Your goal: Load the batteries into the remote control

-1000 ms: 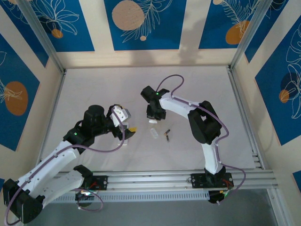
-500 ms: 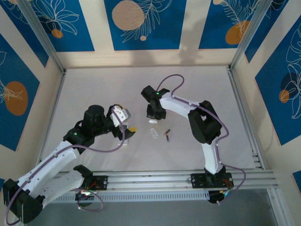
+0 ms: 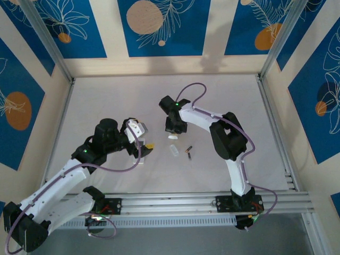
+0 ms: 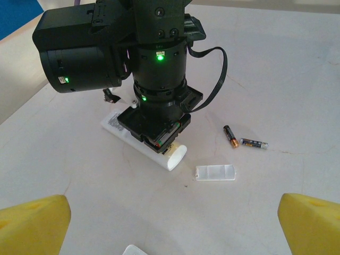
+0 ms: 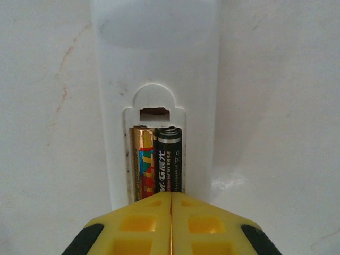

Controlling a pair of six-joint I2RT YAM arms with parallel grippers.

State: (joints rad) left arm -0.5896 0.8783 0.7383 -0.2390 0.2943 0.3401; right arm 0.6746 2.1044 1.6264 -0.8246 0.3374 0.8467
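Observation:
The white remote control (image 5: 156,69) lies back-up with its battery bay open. Two batteries sit side by side in the bay, a gold one (image 5: 143,162) and a black one (image 5: 169,159). My right gripper (image 5: 171,194) is shut, nothing between its yellow fingers, its tips right over the near end of those cells. From the left wrist view the right gripper stands on the remote (image 4: 174,158). Two loose batteries (image 4: 230,136) (image 4: 254,143) lie to the right of it. My left gripper (image 4: 170,226) is open and hangs back from the remote, also seen from above (image 3: 144,139).
The remote's translucent white battery cover (image 4: 215,172) lies flat between the remote and the loose cells, also seen from above (image 3: 174,151). A small white object (image 4: 135,249) peeks in at the near edge. Open tabletop surrounds the group.
The right gripper's fingers have closed the last bit over the bay. The right arm's elbow has shifted slightly. The left arm has not moved.

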